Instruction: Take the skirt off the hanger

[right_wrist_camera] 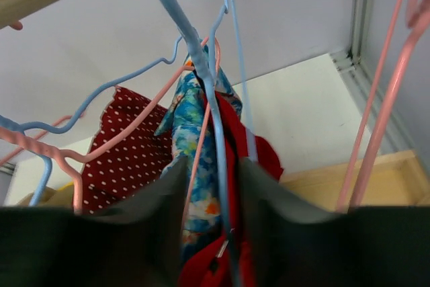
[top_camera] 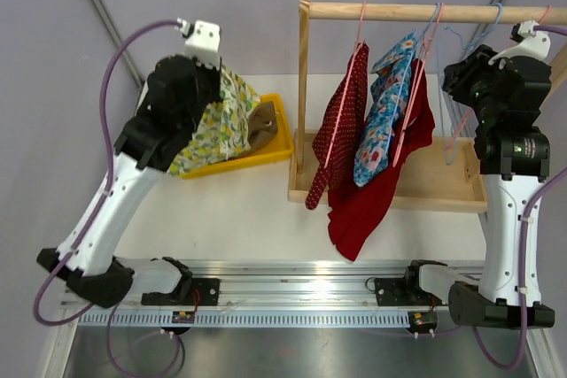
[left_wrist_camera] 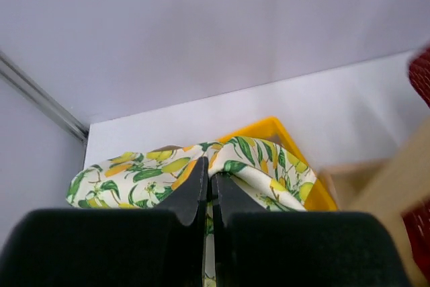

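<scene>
The lemon-print skirt [top_camera: 221, 126] hangs bunched from the left hand [left_wrist_camera: 209, 178], whose fingers are pinched closed on the fabric, above a yellow bin [top_camera: 285, 130] on the white counter [top_camera: 230, 219]. Well apart, the right hand [right_wrist_camera: 211, 166] stands open at the wooden rack [top_camera: 399, 11], a blue hanger [right_wrist_camera: 201, 65] passing between its fingers, beside a blue floral garment [top_camera: 385, 112], a red garment [top_camera: 381, 192] and a red polka-dot garment [top_camera: 341, 121].

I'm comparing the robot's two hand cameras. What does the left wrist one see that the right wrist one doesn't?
Only the left wrist: the lemon-print skirt pinched in the left fingers. Only the right wrist: blue hangers and a flowery blue garment between the open right fingers. Both: the white table and the wooden rack.
</scene>
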Controlling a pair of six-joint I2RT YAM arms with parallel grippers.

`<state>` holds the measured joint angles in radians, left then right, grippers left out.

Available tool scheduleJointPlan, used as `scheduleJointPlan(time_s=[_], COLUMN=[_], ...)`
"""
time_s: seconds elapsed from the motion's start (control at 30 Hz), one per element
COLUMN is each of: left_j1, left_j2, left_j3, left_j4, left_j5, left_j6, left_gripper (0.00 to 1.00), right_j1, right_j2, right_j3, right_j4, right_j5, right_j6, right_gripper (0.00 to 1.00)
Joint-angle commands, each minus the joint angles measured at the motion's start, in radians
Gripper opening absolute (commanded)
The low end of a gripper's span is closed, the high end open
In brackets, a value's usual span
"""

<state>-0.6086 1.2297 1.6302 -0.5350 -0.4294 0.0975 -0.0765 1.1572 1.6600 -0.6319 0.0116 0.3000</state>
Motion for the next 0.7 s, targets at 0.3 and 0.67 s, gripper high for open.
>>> scheduleJointPlan(time_s=[0.3,0.67], left_j1=[0.291,0.291], left_j2=[0.194,0.013], left_j3=[-0.096,-0.247], left_j4=[0.098,-0.023], left_j5=[0.189,0.133], left_j6=[-0.197,-0.289], left_gripper=[0.10,0.99], right_j1=[0.003,0.003], right_j2=[-0.100,-0.047], right_j3=[0.081,0.306], right_j4=[-0.061,-0.077], right_j5=[0.085,-0.399], right_j6=[-0.021,0.062], right_gripper=[0.99,0.97])
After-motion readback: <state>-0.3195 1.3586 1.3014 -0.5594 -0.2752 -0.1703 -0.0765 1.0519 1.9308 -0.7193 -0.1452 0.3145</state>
